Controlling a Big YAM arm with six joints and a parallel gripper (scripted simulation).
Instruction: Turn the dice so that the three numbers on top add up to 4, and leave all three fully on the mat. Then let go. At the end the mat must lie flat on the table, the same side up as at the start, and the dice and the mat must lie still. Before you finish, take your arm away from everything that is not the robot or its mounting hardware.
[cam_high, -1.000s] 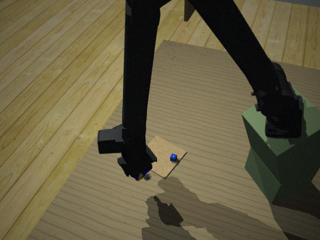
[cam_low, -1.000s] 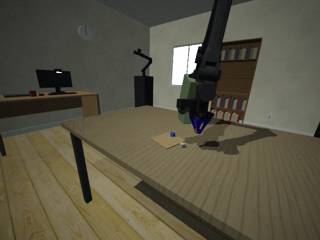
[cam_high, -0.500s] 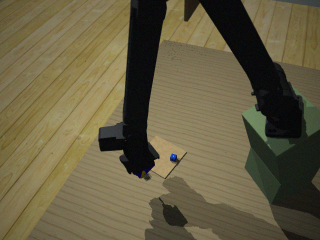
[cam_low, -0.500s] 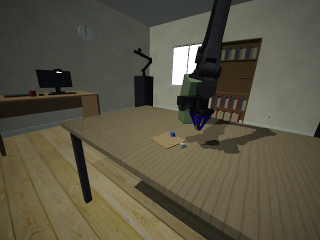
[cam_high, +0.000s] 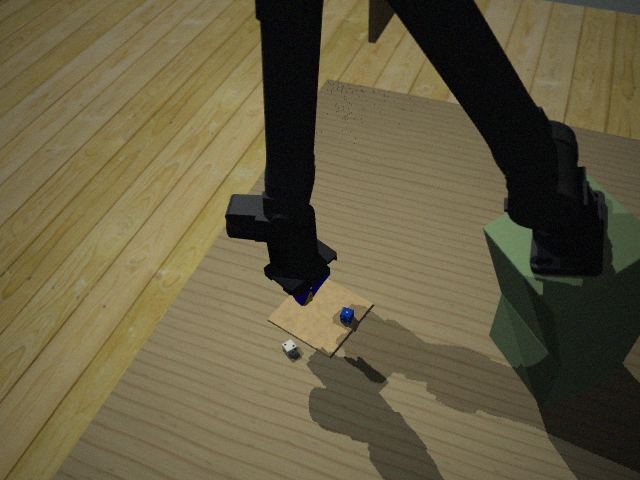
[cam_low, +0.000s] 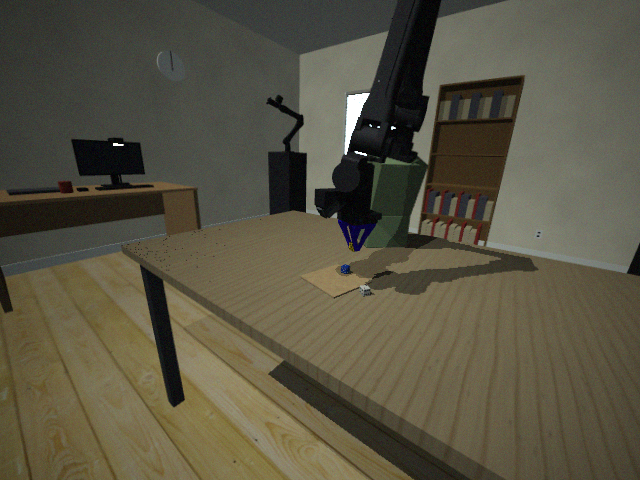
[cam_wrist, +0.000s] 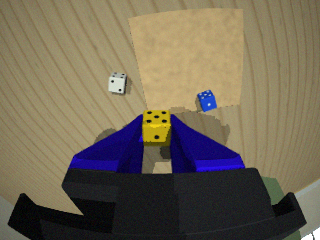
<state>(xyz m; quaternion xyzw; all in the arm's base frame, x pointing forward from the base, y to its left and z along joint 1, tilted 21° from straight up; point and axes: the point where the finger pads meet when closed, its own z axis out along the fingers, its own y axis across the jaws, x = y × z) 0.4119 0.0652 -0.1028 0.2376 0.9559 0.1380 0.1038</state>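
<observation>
My gripper (cam_wrist: 156, 121) with blue fingers is shut on a yellow die (cam_wrist: 156, 127) and holds it in the air above the tan mat (cam_high: 319, 316). The gripper also shows in the top view (cam_high: 306, 295) and in the exterior view (cam_low: 353, 242). A blue die (cam_high: 346, 315) sits on the mat near its right edge; it also shows in the wrist view (cam_wrist: 207, 100). A white die (cam_high: 289, 348) lies on the table just off the mat's near-left edge, and it shows in the wrist view (cam_wrist: 118, 83) to the left of the mat (cam_wrist: 188, 60).
A green block (cam_high: 563, 304) carries the arm's base at the right of the table. The table's left edge runs close to the mat. The arm's shadow falls across the table in front.
</observation>
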